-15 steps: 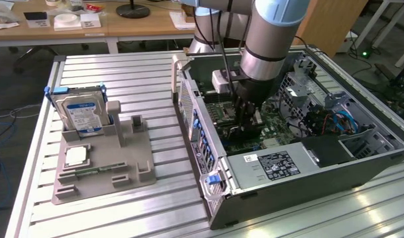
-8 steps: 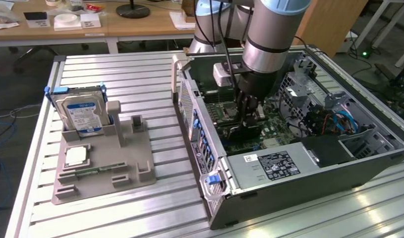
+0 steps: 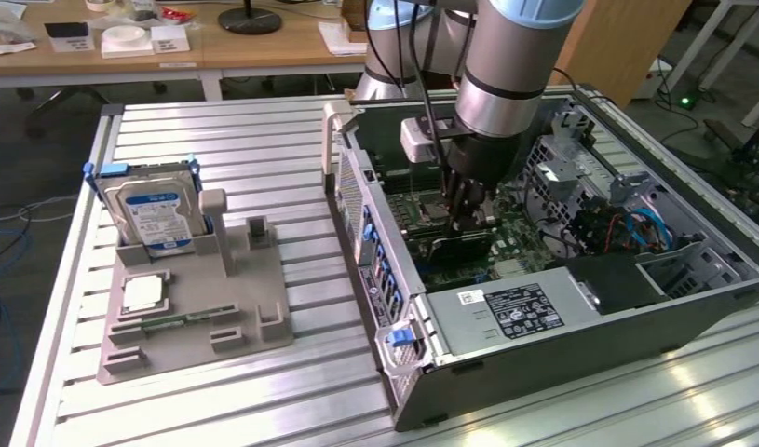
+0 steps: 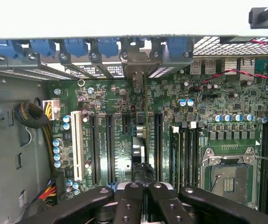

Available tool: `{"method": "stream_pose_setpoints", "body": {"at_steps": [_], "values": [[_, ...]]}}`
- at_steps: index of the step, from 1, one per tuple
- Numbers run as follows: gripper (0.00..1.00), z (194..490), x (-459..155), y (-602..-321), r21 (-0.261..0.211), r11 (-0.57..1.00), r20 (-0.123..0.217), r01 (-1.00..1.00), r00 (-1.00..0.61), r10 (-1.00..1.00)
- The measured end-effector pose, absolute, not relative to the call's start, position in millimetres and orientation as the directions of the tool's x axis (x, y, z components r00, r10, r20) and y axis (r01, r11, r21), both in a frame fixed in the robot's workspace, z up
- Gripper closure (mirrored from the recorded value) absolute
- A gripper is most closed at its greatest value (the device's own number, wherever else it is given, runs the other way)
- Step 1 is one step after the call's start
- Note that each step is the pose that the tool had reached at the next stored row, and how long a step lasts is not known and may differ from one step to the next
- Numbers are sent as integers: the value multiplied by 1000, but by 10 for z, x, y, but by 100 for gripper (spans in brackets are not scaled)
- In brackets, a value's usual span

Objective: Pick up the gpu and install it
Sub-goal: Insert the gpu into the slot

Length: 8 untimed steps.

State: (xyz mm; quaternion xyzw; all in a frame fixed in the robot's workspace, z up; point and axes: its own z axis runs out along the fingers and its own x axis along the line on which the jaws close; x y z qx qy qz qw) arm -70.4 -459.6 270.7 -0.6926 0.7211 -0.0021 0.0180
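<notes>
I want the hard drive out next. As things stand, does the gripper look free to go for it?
Probably yes: the gripper sits shut and empty inside the case, away from the hard drive on its stand.

- The open PC case [image 3: 541,307] sits on the surface [image 3: 230,391], toward the exterior view's right.
- A parts holder [image 3: 193,307] is on the exterior view's left, well apart from the case, with a hard drive [image 3: 155,214] standing upright in its far end.
- The gripper [image 3: 468,216] reaches down inside the case, over the motherboard [image 4: 124,107].
- The gpu [image 4: 140,140] stands edge-on among the expansion slots, below the closed, empty jaws.
</notes>
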Motion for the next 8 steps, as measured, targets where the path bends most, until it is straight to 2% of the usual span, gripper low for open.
{"method": "stream_pose_setpoints", "body": {"at_steps": [8], "values": [[89, 2707, -704, -4596, -28, 41, -23, -999, -40, -999]]}}
